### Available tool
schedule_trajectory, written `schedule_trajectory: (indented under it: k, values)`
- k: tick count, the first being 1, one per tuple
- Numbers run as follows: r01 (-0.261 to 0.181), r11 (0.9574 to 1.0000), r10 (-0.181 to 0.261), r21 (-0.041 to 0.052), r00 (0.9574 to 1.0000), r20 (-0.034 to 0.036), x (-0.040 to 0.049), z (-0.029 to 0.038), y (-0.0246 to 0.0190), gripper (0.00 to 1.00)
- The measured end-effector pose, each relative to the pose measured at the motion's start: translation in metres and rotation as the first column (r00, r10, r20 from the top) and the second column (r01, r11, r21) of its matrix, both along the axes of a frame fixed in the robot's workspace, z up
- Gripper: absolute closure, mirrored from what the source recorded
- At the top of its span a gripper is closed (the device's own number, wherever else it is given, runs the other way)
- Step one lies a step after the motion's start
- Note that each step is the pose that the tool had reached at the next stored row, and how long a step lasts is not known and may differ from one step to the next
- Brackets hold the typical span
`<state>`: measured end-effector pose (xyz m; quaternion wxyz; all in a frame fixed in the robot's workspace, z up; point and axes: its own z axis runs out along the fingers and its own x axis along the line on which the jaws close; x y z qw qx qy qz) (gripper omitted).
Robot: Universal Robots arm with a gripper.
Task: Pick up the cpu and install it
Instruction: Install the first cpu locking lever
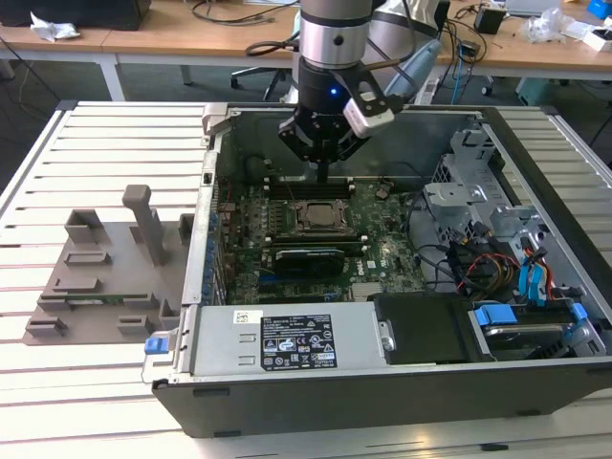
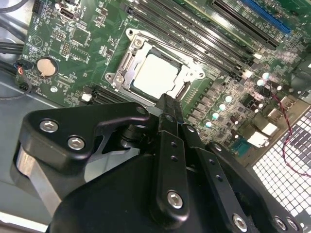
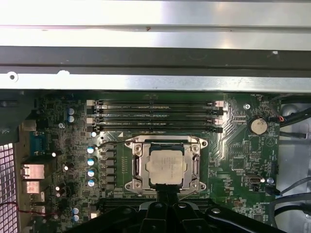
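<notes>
The cpu (image 3: 166, 164) (image 2: 156, 75) (image 1: 315, 212) lies flat inside the socket frame (image 3: 137, 165) on the green motherboard (image 3: 233, 155), in the open computer case (image 1: 382, 382). The gripper (image 2: 167, 103) (image 1: 323, 174) hangs just above the frame's edge; its fingers (image 2: 167, 111) are pressed together and hold nothing. At 9 o'clock from the case in the exterior view stands a grey fixture (image 1: 105, 277).

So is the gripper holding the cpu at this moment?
No. In the first wrist view the cpu lies flat inside the socket frame on the motherboard, and the gripper sits beside it.
</notes>
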<state>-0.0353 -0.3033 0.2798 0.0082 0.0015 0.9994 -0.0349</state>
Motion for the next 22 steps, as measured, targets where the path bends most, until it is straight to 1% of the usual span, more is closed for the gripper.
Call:
schedule_trajectory:
  k: [6, 12, 22]
  values:
    - [0.000, 1.0000, 0.000, 0.0000, 1.0000, 0.0000, -0.0048, -0.0001, 0.0000, 0.89]
    - [0.000, 1.0000, 0.000, 0.0000, 1.0000, 0.0000, -0.0079, -0.0002, 0.0001, 0.89]
    - [0.000, 1.0000, 0.000, 0.0000, 1.0000, 0.0000, -0.0149, -0.0008, 0.0011, 0.89]
